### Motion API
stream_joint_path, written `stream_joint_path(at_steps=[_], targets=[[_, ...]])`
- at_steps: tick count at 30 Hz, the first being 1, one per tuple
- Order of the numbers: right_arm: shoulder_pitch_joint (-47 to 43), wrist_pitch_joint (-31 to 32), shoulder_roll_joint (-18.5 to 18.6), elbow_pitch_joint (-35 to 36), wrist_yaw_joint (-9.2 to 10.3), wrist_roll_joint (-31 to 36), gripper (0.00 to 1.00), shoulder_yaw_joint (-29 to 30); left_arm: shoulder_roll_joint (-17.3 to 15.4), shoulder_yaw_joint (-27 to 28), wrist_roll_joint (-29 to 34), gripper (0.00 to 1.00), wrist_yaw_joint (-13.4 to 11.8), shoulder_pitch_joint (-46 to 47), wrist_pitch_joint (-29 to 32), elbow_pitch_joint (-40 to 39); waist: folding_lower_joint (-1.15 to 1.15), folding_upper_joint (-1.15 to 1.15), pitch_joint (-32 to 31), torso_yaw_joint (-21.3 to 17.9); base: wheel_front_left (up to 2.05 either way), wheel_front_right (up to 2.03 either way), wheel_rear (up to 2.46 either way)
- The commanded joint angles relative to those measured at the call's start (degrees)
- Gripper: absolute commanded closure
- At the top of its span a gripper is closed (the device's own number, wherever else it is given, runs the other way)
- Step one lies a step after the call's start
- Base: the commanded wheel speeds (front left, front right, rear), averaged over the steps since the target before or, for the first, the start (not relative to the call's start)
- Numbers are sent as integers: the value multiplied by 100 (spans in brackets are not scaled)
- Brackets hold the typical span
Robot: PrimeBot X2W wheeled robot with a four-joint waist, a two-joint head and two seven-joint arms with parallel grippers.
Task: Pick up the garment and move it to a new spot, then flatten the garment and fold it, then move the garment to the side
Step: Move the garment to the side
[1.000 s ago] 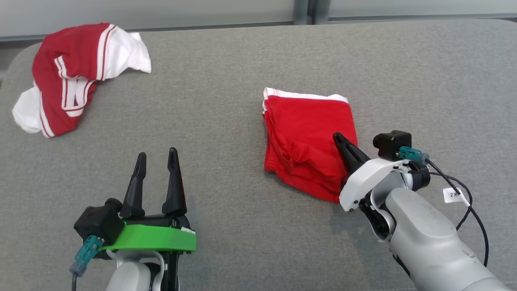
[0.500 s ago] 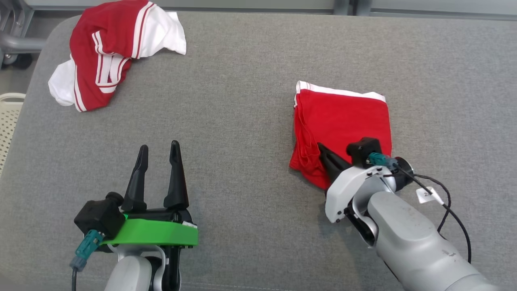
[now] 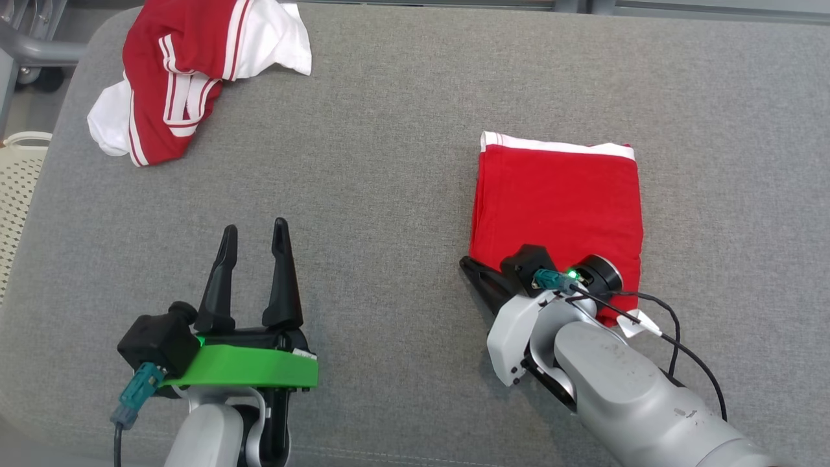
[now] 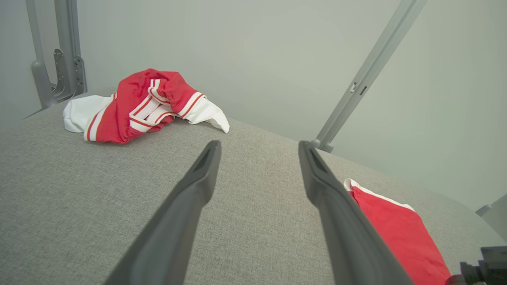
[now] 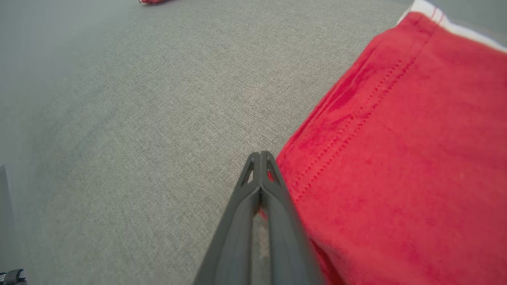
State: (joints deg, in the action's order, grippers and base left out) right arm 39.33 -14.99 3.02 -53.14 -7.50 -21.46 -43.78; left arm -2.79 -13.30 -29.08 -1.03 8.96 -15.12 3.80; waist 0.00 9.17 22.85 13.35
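Note:
The garment [image 3: 557, 194] is a red piece with a white band along its far edge. It lies folded flat as a rectangle on the grey padded table [image 3: 389, 162], right of centre. My right gripper [image 3: 465, 264] is shut, its tips at the garment's near-left corner. In the right wrist view the closed fingers [image 5: 259, 155] lie low over the table against the garment's [image 5: 396, 158] stitched left edge, with a little cloth showing between them. My left gripper [image 3: 254, 226] hovers open and empty at the near left, well away from the garment [image 4: 396, 233]; in its own view it [image 4: 259, 144] points across the table.
A crumpled red-and-white striped garment [image 3: 181, 71] lies at the far left corner, also in the left wrist view [image 4: 142, 105]. A pale perforated basket [image 3: 16, 194] stands off the table's left edge. Grey metal posts [image 4: 368, 71] rise behind the table.
The head camera has shifted. My shut right gripper has swept from on top of the garment to its near-left corner, and the wrinkled left side now lies smooth. The left gripper has held still.

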Motion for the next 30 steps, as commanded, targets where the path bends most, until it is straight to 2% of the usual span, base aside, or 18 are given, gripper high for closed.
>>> stream_joint_path(at_steps=[1,9,14,15,17,18,19,23,30], targets=[[10,-13,13,-34,2,-38,100,-65,-20,21,-34,0,-31,89,-2,2,0,0,0,-10,0,0,0],[103,-13,0,505,2,-100,100,-55,-20,143,19,0,-40,-8,-2,-9,0,0,-98,-210,0,0,0],[86,-13,106,1231,2,11,100,243,-20,200,65,0,-25,-103,-2,-2,0,0,-258,-433,0,0,0],[57,-13,132,1361,2,40,94,342,-20,203,84,0,-22,-119,-2,2,0,0,-296,-477,0,0,0],[-23,-13,183,1557,2,81,62,518,-20,212,110,0,-15,-146,-2,11,0,0,-374,-564,0,0,0],[-59,-13,209,1636,2,104,23,598,-21,216,122,0,-13,-158,-2,17,0,0,-413,-609,0,0,0],[-94,-13,238,1690,2,115,0,667,-20,224,129,0,-14,-165,-2,22,0,0,-453,-657,0,0,0],[-183,-13,362,1823,2,194,0,902,-20,234,184,0,-7,-244,-2,62,0,0,-594,-845,0,0,0],[-320,180,646,1625,2,38,0,1220,-25,269,361,0,-23,-335,-2,90,0,0,-745,-1051,0,0,0]])
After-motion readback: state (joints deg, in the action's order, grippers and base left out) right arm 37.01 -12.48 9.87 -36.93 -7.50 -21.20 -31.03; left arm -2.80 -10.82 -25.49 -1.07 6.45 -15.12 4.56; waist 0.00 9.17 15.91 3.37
